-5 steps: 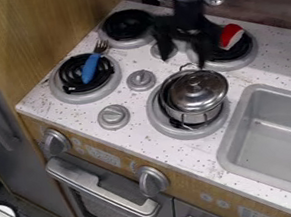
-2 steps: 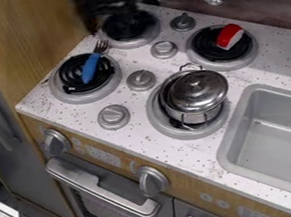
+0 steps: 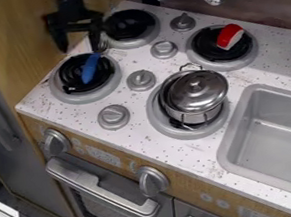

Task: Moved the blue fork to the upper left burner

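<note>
The black gripper (image 3: 79, 46) hangs open above the left side of the stove, its two fingers spread apart with nothing held. Below it the blue fork (image 3: 91, 67) lies on the lower left burner (image 3: 72, 92); its blue handle rests over the black coil and its tines point up toward the back, close to the gripper's right finger. Just right of the gripper is the upper left burner (image 3: 128, 26), with nothing resting on its coil.
A lidded metal pot (image 3: 195, 96) stands on the lower right burner. A red and white toy piece (image 3: 230, 36) sits on the upper right burner. Grey knobs (image 3: 141, 80) rise between the burners. A sink (image 3: 279, 133) lies at right, a wooden side wall (image 3: 31, 40) at left.
From above the upper right burner the gripper has moved left, past the upper left burner, and has come down near the fork's tines. The fork has not moved.
</note>
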Controlling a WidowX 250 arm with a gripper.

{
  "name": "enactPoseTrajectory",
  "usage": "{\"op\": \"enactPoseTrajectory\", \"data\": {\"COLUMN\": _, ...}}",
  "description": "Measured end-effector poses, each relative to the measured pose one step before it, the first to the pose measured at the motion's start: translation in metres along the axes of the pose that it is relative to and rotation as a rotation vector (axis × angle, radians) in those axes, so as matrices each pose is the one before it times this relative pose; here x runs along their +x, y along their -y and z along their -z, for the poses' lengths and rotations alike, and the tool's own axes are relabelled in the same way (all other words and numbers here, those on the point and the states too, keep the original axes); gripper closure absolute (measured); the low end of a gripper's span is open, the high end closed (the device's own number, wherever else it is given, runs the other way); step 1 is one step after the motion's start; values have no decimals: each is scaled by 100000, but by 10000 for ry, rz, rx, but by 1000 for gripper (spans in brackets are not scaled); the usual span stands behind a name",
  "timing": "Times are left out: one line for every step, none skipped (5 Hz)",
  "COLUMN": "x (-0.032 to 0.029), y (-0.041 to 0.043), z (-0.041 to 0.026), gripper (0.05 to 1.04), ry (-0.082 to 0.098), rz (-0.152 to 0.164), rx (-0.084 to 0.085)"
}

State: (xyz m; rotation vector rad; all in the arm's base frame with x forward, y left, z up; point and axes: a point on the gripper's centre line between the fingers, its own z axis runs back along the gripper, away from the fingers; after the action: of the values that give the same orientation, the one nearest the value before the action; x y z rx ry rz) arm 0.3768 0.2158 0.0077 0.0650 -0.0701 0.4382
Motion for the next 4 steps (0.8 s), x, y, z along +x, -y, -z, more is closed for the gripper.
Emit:
{"op": "enactPoseTrajectory", "data": {"x": -528, "y": -98, "z": 2600, "gripper": 83, "ry": -507, "rz": 75, "rx": -47}}
{"op": "enactPoseTrajectory", "data": {"x": 320, "y": 59, "z": 1249, "gripper": 83, "ry": -274, "rz": 77, "rx": -43}}
{"op": "enactPoseTrajectory", "data": {"x": 178, "y": 86, "z": 462, "gripper": 83, "ry": -121, "rz": -9, "rx": -21}}
{"op": "enactPoseTrajectory", "data": {"x": 139, "y": -46, "z": 234, "gripper": 130, "ry": -2, "rz": -124, "rx": 27}}
